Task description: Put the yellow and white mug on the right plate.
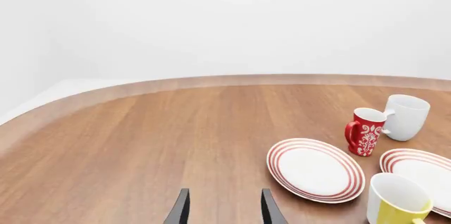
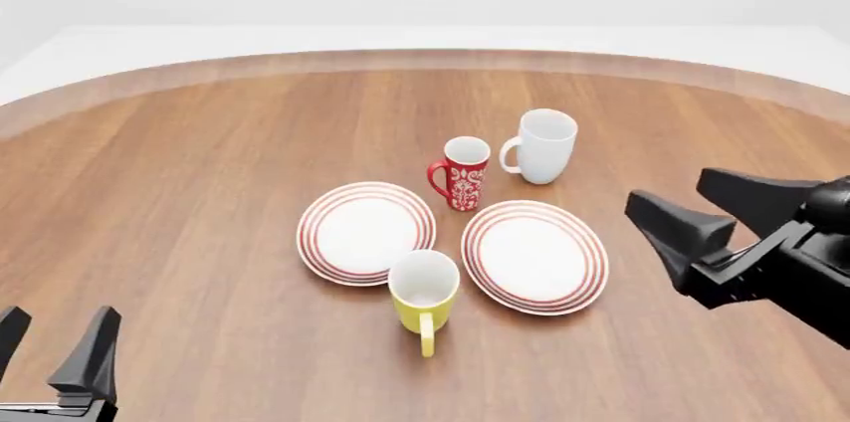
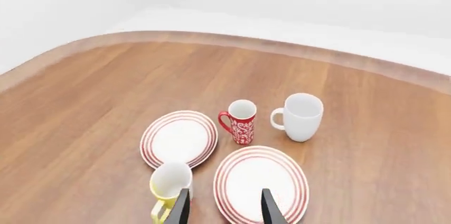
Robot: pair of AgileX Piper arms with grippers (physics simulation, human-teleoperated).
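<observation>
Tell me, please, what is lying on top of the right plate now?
Nothing lies on the right plate; its white middle is bare in the front view. The yellow and white mug stands on the table beside it. In the right wrist view, fingers cover a small part.

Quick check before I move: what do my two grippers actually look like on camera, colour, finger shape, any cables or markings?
Both are matte black with no markings or cables visible. The right gripper has two thick, wedge-shaped fingers tapering to blunt tips, mounted on a blocky, angular black body. The left gripper shows only two tapered black fingers at the frame's corner. In both wrist views the fingers appear as thin dark blades.
</observation>
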